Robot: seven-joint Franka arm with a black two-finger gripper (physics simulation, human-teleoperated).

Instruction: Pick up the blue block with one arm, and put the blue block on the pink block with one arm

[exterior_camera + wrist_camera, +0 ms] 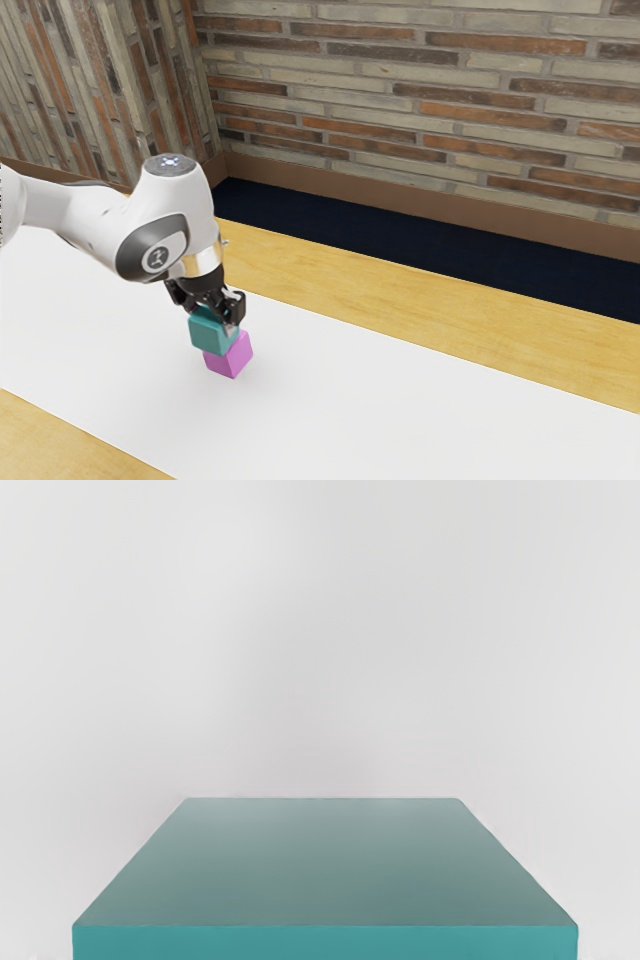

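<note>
Two blocks stacked here, more or less; the blue block (208,335) (looks pretty teal tbh) sits on top of the pink block (230,358), shifted a bit toward the exterior view's left so it overhangs that side; the pink one rests on the white sheet (400,420) that covers the middle of the wooden worktop (420,300). The hand (222,318) comes straight down from the white arm (150,235) and is pinching the blue block near its top, one finger on each side as far as I can see. From the wrist view the blue block (330,870) is right under the hand with plain white sheet (320,630) beyond it; brick wall (420,90) behind everything.
</note>
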